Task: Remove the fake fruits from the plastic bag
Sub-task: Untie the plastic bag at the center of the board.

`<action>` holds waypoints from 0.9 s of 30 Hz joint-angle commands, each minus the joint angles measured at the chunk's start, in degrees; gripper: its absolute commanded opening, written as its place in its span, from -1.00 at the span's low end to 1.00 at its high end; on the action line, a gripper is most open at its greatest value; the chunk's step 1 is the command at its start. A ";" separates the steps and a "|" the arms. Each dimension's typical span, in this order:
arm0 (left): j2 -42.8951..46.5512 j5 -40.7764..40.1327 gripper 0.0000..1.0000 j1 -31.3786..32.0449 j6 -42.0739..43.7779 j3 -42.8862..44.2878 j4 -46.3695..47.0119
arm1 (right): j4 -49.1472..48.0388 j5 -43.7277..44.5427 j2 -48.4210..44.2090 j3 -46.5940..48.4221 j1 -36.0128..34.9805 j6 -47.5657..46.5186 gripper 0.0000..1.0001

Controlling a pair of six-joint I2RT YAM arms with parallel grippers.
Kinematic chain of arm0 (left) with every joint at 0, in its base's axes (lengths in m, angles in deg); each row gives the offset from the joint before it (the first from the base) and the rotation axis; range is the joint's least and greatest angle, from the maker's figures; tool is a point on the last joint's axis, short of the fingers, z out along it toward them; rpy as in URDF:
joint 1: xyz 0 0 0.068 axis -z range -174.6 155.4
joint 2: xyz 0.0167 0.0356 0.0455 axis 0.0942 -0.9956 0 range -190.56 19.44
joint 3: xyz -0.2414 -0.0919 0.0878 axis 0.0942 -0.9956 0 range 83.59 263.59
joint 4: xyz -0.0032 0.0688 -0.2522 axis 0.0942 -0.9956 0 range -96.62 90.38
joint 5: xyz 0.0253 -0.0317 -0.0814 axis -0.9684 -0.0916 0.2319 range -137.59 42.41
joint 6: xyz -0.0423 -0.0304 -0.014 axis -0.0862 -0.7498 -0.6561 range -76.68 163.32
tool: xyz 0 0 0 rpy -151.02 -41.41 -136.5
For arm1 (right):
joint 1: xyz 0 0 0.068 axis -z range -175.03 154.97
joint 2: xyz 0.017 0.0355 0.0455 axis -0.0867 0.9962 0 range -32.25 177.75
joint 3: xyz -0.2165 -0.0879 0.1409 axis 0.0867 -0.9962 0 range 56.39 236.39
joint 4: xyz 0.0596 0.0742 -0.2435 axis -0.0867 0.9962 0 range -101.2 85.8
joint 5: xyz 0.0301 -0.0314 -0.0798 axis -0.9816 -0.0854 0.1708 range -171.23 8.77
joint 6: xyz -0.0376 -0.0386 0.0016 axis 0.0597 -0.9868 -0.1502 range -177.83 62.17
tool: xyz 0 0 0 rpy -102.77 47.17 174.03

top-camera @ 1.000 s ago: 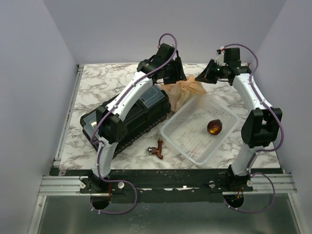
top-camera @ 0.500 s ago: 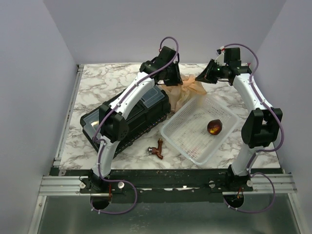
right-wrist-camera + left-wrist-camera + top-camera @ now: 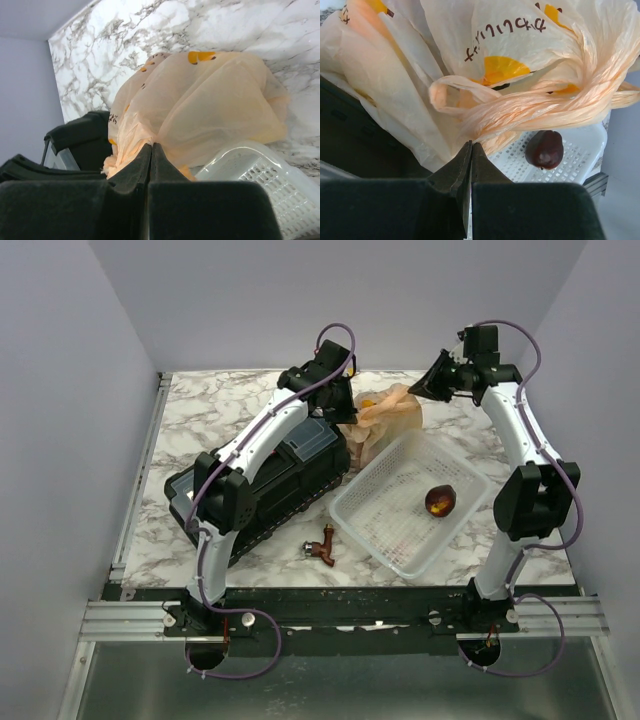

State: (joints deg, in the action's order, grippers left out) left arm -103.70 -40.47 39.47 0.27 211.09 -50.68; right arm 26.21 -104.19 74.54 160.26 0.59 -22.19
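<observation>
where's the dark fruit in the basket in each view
Top external: dark fruit right of centre, inside the white basket.
Left wrist: lower right, under the plastic bag, on the basket floor.
Right wrist: not in view.
Shared landmark: the white basket, in all three.

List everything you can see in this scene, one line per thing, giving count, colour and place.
bag: one, translucent tan with yellow-orange print, far middle of the table, at the basket's far edge
basket: one, white mesh, right of centre
fruit: one, glossy maroon-brown, inside the basket
case: one, black, left of the basket
tap: one, small and brown, on the table between the case and the basket
table: one, white marble with grey veins
left gripper: one, black, shut on the bag's left side
right gripper: one, black, shut on the bag's right side
</observation>
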 commanded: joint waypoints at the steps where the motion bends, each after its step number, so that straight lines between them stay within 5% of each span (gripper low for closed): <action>1: 4.95 2.67 -1.00 -0.16 -1.03 -2.89 -0.04 | 3.27 5.12 3.33 4.78 1.58 0.69 -0.99; 7: 6.19 5.28 -1.00 -0.14 -2.88 -5.01 1.12 | 8.22 3.61 5.93 9.74 1.57 -5.14 -0.89; 19: 7.47 9.40 -1.00 -0.18 -6.47 -8.21 4.13 | 9.43 2.77 -7.28 0.69 -1.63 -4.66 0.34; 24: 6.78 10.33 -1.00 -0.21 -7.83 -7.85 4.66 | 3.71 2.27 -10.05 -4.67 -7.84 1.31 0.36; 27: 6.10 10.92 -1.00 -0.15 -8.37 -7.02 4.66 | 3.23 4.73 -8.31 -4.84 -8.96 1.33 0.19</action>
State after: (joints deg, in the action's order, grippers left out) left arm -98.73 -32.02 39.23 -6.42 203.05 -46.93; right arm 31.63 -100.56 64.28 157.14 -6.78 -23.31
